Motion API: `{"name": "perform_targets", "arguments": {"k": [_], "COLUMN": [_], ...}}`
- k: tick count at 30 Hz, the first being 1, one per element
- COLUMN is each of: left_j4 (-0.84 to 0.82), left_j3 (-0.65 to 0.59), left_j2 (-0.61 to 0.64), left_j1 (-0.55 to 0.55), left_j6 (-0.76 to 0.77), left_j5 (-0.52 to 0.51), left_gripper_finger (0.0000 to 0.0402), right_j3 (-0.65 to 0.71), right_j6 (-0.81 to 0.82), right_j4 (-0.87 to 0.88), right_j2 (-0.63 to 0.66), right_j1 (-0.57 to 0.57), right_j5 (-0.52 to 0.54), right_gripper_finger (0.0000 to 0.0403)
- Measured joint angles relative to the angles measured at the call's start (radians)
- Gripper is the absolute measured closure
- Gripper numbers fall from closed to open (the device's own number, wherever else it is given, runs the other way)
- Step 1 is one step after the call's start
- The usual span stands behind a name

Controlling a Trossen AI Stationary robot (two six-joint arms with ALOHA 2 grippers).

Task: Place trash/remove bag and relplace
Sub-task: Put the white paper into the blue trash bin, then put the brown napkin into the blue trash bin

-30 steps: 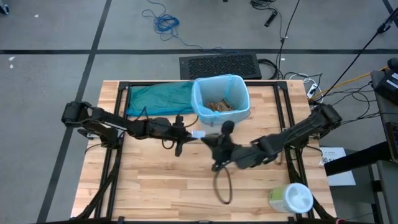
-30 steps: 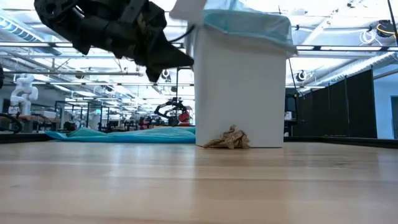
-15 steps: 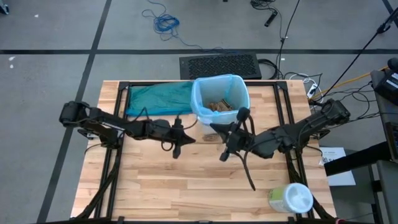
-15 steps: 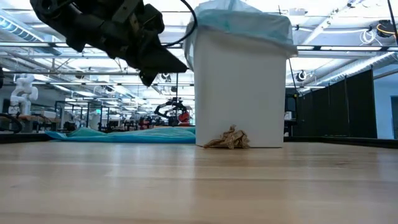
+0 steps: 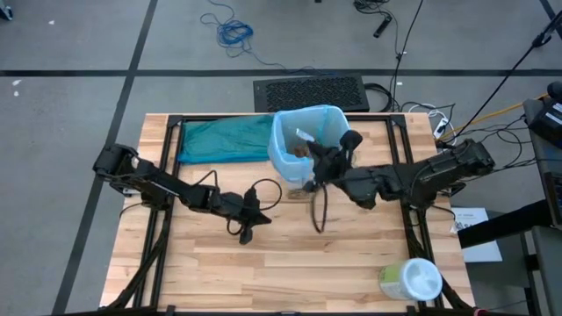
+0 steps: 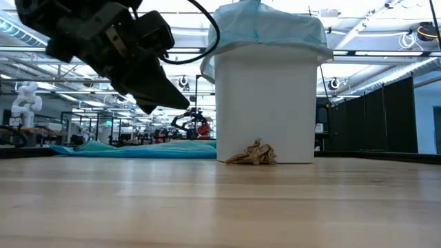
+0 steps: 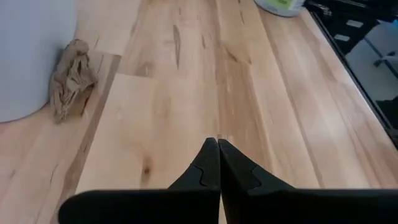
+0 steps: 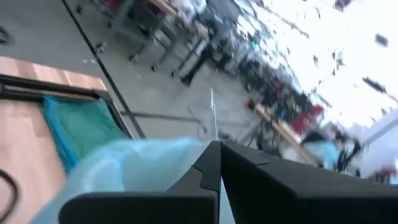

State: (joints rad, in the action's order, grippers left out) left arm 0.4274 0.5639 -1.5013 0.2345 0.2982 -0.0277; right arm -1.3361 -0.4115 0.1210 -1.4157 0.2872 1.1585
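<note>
The white bin [image 5: 290,165], lined with the light-blue bag [image 5: 327,114], stands at the table's far middle, with brown wads of trash [image 5: 309,151] inside. One brown wad [image 6: 253,153] lies on the table against the bin's near side. My right gripper [image 5: 309,143] hovers over the bin's mouth, shut on a white paper scrap [image 5: 304,134]. My left gripper [image 5: 247,235] is shut on nothing, low over the table to the near left of the bin and pointing slantwise down [image 6: 180,105]. My right gripper pinches the white paper scrap between its two fingertips. In the right wrist view the scrap [image 8: 212,115] shows edge-on, sticking out past the tips. The fingers reach roughly level from the table's right side, and the scrap is over the bin's open mouth.
A teal-green plastic bag [image 5: 224,140] lies flat at the far left. A white-and-green wipes tub [image 5: 411,279] stands at the near right corner. A dark cable loop [image 5: 318,211] hangs from the right arm. Bare wood lies across the near half.
My right gripper has risen and swung from the table's middle toward the far edge, carrying the white scrap up over the bin's mouth. My left gripper, still shut, has sunk and gone toward the near edge, tipping further down.
</note>
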Motion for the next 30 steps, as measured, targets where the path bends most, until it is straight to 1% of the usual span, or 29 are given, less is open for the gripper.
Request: {"name": "perform_targets", "arguments": {"k": [4,6,8,9,11,16,18,20,23,25,27,30], "left_j4": [0.010,0.007,0.002,0.002,0.003,-0.011,-0.031,-0.060,-0.129,-0.165,-0.179,-0.200], "left_j3": [-0.001,-0.001,-0.001,-0.001,-0.001,-0.001,-0.001,-0.001,-0.001,-0.001,-0.001,-0.001], "left_j2": [0.031,0.051,0.072,0.082,0.105,0.175,0.203,0.233,0.265,0.275,0.275,0.275], "left_j1": [0.029,0.032,0.030,0.029,0.027,0.027,0.027,0.027,0.027,0.027,0.027,0.028], "left_j6": [0.003,0.003,0.000,-0.007,-0.021,-0.056,-0.074,-0.079,-0.076,-0.071,-0.070,-0.061], "left_j5": [-0.041,-0.057,-0.060,-0.061,-0.066,-0.090,-0.112,-0.155,-0.232,-0.255,-0.261,-0.263], "left_gripper_finger": [0.0402,0.0402,0.0402,0.0402,0.0402,0.0402,0.0402,0.0402,0.0402,0.0402,0.0402,0.0402], "right_j3": [0.000,0.000,0.001,0.001,0.001,0.001,0.001,0.001,0.001,-0.001,-0.001,0.001], "right_j6": [0.263,0.384,0.476,0.502,0.520,0.487,0.481,0.480,0.494,0.538,0.607,0.785], "right_j4": [0.225,0.330,0.396,0.414,0.421,0.406,0.393,0.377,0.367,0.383,0.449,0.599], "right_j2": [0.001,0.001,0.001,0.001,0.001,0.033,0.056,0.081,0.114,0.114,0.096,0.059], "right_j1": [-0.058,-0.085,-0.102,-0.106,-0.101,-0.050,-0.018,0.020,0.082,0.123,0.162,0.205], "right_j5": [-0.021,-0.089,-0.172,-0.196,-0.211,-0.221,-0.223,-0.236,-0.329,-0.363,-0.368,-0.377], "right_gripper_finger": [0.0396,0.0383,0.0363,0.0351,0.0322,0.0243,0.0216,0.0196,0.0178,0.0176,0.0178,0.0182]}}
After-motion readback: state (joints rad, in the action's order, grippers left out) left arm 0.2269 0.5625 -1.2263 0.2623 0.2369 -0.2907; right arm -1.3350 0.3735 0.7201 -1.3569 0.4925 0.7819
